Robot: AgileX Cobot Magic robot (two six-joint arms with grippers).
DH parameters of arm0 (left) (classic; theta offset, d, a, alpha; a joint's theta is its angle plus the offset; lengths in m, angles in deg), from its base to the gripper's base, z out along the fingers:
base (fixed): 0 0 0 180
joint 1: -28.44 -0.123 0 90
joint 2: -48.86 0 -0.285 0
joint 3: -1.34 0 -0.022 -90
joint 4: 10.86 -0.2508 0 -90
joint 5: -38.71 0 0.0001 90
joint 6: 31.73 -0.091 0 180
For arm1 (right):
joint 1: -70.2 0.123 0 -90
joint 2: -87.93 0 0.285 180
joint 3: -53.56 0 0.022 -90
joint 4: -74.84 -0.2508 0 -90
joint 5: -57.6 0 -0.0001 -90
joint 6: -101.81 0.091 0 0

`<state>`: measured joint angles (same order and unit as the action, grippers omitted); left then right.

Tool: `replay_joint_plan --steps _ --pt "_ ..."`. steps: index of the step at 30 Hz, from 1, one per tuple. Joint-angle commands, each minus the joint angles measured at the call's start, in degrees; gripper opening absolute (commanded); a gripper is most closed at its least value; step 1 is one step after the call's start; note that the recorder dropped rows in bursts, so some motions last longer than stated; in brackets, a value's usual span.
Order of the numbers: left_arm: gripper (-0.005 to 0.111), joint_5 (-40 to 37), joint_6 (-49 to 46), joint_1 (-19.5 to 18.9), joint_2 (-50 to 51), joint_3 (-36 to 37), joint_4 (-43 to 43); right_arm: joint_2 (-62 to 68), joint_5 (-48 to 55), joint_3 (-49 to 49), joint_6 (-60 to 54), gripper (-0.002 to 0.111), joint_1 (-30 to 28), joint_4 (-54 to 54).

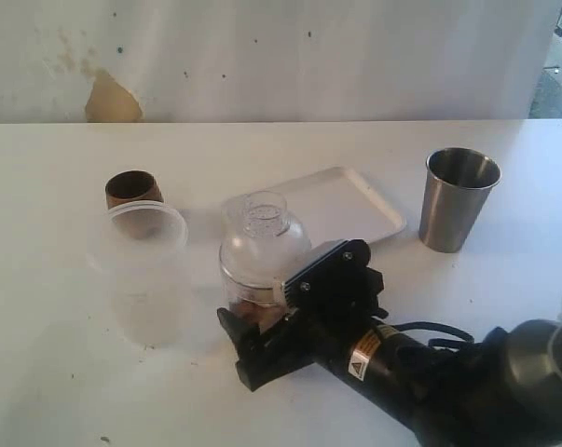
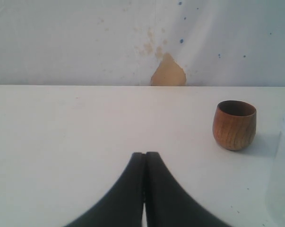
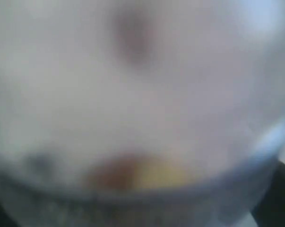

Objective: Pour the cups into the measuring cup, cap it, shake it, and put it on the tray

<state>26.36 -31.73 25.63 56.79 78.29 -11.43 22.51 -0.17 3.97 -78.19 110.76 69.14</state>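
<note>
Your measuring cup [image 1: 259, 250] stands mid-desk, just near of the tray's [image 1: 355, 203] left end, with a clear domed cap on and something brown at its bottom. I judge it light, stiff and slick, so take it low on the straight wall, not the dome. Your right gripper [image 1: 253, 305] has its fingers spread wide either side of it. Contact is hidden, and that wrist view is all blur. Your left gripper [image 2: 144, 158] has its fingers closed on nothing.
</note>
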Motion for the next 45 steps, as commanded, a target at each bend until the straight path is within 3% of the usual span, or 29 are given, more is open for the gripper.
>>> replay_joint_plan --steps 1,18,21,26,41,45 --pt "0.0 0.29 0.0 0.05 -0.14 0.27 0.13 1.68 -1.27 3.09 0.0 0.101 0.1 -0.25" --pt "0.0 0.29 0.0 0.05 -0.14 0.27 0.13 1.91 -1.96 3.62 0.0 0.097 0.1 -1.18" --pt "0.0 0.29 0.0 0.05 -0.14 0.27 0.13 1.91 -1.83 3.62 0.0 0.075 0.1 -0.97" --pt "0.0 0.29 0.0 0.05 -0.14 0.27 0.13 1.91 -1.88 3.62 1.82 0.002 0.1 -1.2" --pt "0.0 0.29 0.0 0.05 -0.14 0.27 0.13 -2.66 -5.54 4.04 0.44 0.0 0.1 -0.12" --pt "0.0 0.29 0.0 0.05 -0.14 0.27 0.13 -11.72 4.11 7.48 -4.17 0.0 -0.37 -4.67"
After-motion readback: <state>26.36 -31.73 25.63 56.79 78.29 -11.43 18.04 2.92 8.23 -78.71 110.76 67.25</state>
